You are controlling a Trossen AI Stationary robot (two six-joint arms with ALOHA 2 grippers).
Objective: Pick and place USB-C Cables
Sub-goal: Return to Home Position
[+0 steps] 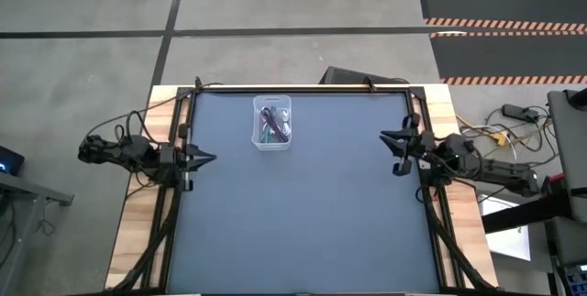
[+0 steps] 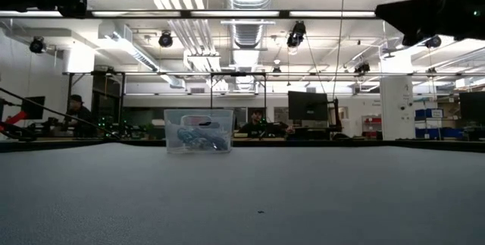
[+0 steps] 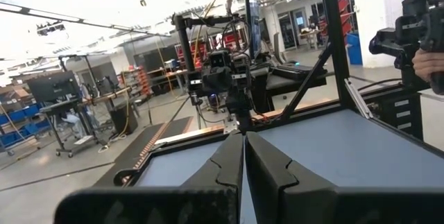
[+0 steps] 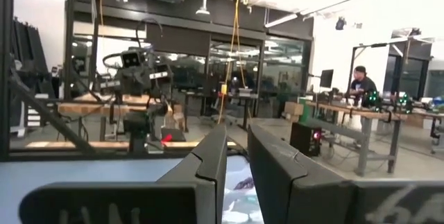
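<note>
The clear bin (image 1: 272,122) stands on the dark mat near the table's far edge, left of centre; in the low view the bin (image 2: 198,131) rests on its base. Inside it lie the bundled USB-C cables (image 1: 274,126): dark purple, teal-green and white strands show. My left gripper (image 1: 213,158) hovers at the table's left edge, shut, pointing right; in its wrist view the left gripper's (image 3: 244,138) fingers meet. My right gripper (image 1: 393,152) hovers at the right edge, nearly shut, pointing left, and the right gripper (image 4: 237,141) shows a narrow gap. Neither is near the bin.
The dark mat (image 1: 303,223) spreads wide between the arms. A black frame rail (image 1: 303,88) runs along the far edge, and wooden strips (image 1: 138,232) flank the mat. Black wires trail from both arms. People sit at desks (image 2: 76,108) in the room beyond.
</note>
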